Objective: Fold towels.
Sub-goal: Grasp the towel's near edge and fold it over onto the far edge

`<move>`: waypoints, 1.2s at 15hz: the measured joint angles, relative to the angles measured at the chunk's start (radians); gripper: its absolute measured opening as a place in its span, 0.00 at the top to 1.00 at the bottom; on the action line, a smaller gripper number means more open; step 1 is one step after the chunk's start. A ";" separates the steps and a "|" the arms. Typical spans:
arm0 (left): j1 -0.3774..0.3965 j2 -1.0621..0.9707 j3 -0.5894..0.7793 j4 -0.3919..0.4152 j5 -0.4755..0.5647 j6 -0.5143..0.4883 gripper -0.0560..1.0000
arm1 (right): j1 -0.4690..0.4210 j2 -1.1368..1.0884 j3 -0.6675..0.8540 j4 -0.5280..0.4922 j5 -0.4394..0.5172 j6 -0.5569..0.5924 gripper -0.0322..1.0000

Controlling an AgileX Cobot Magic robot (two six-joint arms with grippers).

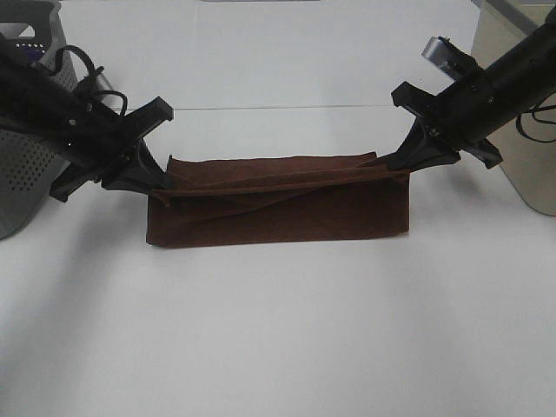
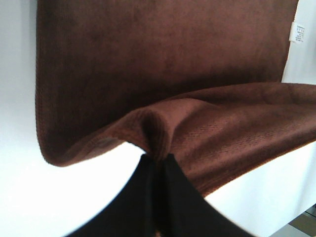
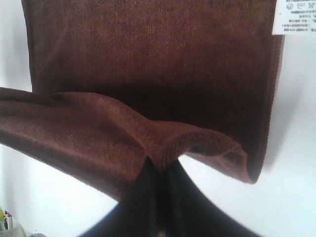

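The dark reddish-brown towel (image 1: 278, 213) lies across the middle of the frame on the white counter (image 1: 278, 330), its lower layer flat and its upper edge lifted and stretched taut from corner to corner, with a small white tag (image 3: 296, 17) on one side edge. At the towel's left end the left gripper (image 1: 156, 188) has its fingers (image 2: 136, 197) closed tight on a pinch of the raised edge, and the right gripper (image 1: 401, 162) clamps the opposite corner likewise. A grey perforated basket (image 1: 26, 174) stands at the frame's left edge, a beige box (image 1: 512, 113) at its right.
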 joint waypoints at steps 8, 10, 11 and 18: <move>0.000 0.074 -0.167 0.073 -0.151 -0.019 0.94 | 0.009 0.194 -0.297 0.008 0.017 0.024 0.97; 0.000 0.112 -0.208 0.087 -0.172 -0.019 0.94 | 0.010 0.240 -0.358 0.008 0.018 0.025 0.97; -0.002 0.136 -0.225 0.092 -0.183 -0.018 0.94 | 0.010 0.265 -0.391 0.008 0.018 0.025 0.97; -0.009 0.283 -0.269 0.097 -0.234 0.036 0.94 | 0.011 0.388 -0.456 0.008 -0.038 0.026 0.97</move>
